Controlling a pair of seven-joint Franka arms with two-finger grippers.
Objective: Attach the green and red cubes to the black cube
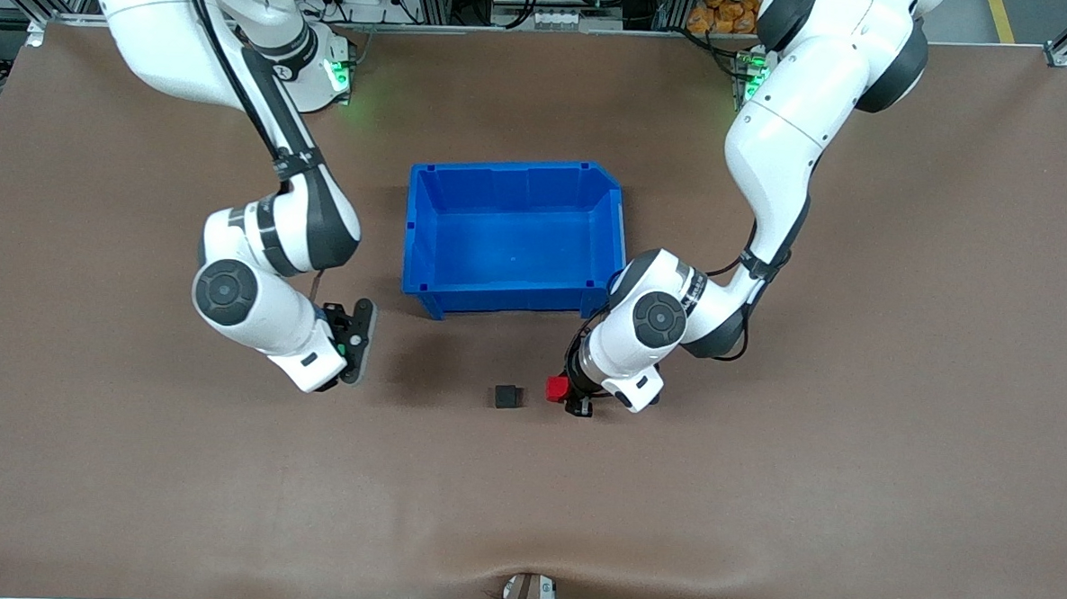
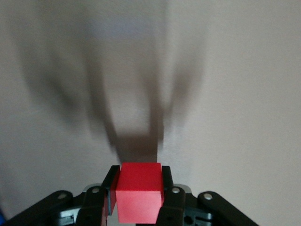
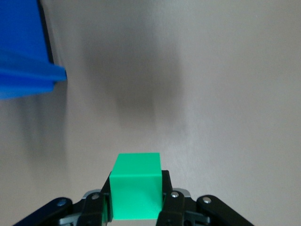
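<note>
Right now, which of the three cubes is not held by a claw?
The black cube, resting alone on the table. The left claw holds the red cube; the right claw holds the green cube.

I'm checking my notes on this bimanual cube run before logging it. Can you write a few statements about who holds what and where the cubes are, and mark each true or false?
1. The left gripper holds the red cube between its jaws. True.
2. The right gripper is empty. False: it is shut on the green cube.
3. The black cube lies in the blue bin. False: it sits on the table, nearer to the front camera than the bin.
4. The red cube touches the black cube. False: a gap of table shows between them.
5. The bin holds no cubes. True.
</note>
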